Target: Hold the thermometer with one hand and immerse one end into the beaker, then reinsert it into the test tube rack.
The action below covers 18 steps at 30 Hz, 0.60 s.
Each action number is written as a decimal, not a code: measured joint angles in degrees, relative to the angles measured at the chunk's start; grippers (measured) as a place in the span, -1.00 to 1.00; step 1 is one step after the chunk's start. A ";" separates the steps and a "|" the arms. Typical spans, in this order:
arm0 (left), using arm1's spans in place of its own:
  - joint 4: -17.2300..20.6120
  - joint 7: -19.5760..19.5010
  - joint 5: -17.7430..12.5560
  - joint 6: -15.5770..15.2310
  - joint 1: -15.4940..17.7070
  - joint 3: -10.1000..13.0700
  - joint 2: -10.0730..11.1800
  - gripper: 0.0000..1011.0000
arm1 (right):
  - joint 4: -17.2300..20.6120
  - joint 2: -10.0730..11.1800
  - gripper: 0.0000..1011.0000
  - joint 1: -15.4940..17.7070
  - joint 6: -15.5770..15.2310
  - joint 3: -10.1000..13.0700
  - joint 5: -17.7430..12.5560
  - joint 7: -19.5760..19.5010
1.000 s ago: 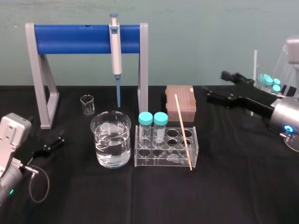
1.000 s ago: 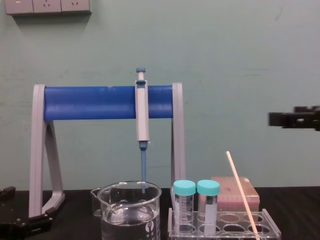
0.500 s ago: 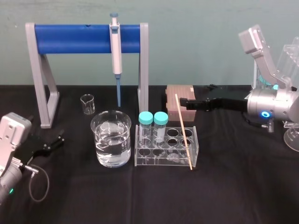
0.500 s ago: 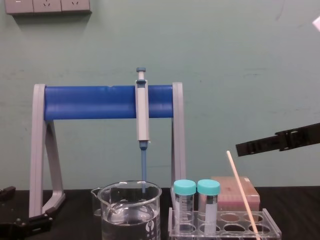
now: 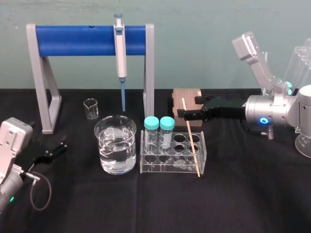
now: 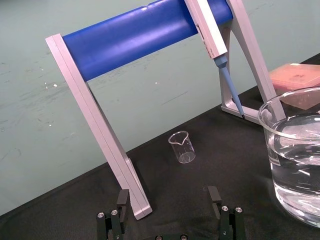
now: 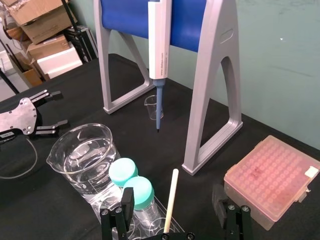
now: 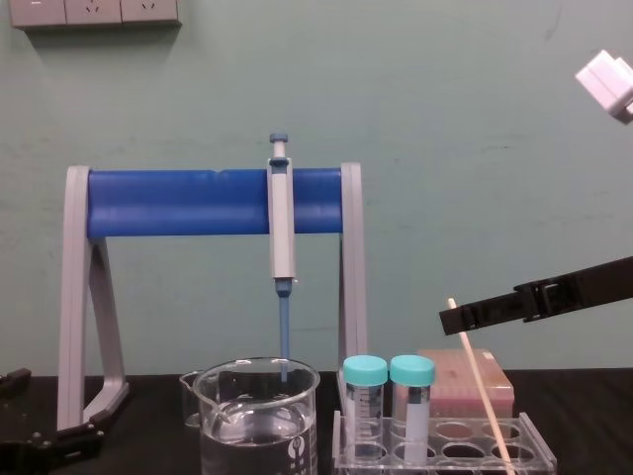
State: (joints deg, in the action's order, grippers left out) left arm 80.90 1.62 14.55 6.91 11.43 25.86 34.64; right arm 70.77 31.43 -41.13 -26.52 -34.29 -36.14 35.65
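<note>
The left gripper point(image 5: 57, 146) rests idle at far left, jaws spread, then the water-filled beaker point(image 5: 105, 145), then the rack point(image 5: 160, 168) where the thermometer point(image 5: 191, 138) leans, its top straddled by the splayed right gripper point(image 5: 188, 108), apparently lined up to pinch it.

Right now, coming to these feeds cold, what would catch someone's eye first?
The blue-barred stand at the back dominates, with a pipette hanging from it. In front of it, the right gripper is open with a finger on either side of the top of the thermometer, which leans in the test tube rack beside the water-filled beaker. The left gripper is parked open at the far left.
</note>
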 joint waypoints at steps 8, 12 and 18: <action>0.00 0.00 0.00 0.00 0.00 0.00 0.00 0.99 | -1.17 -0.57 0.98 -0.40 -0.31 -1.03 -0.42 0.03; 0.00 0.00 0.00 0.00 0.00 0.00 0.00 0.99 | -1.57 -0.80 0.98 -0.60 -0.43 -1.53 -0.52 0.03; 0.00 0.00 0.00 0.00 0.00 0.00 0.00 0.99 | -2.05 -1.15 0.98 -0.78 -0.60 -1.75 -0.87 -0.10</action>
State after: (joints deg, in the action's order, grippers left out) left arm 80.90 1.62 14.55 6.91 11.43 25.86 34.65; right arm 68.72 30.27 -41.90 -27.11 -36.04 -37.01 35.56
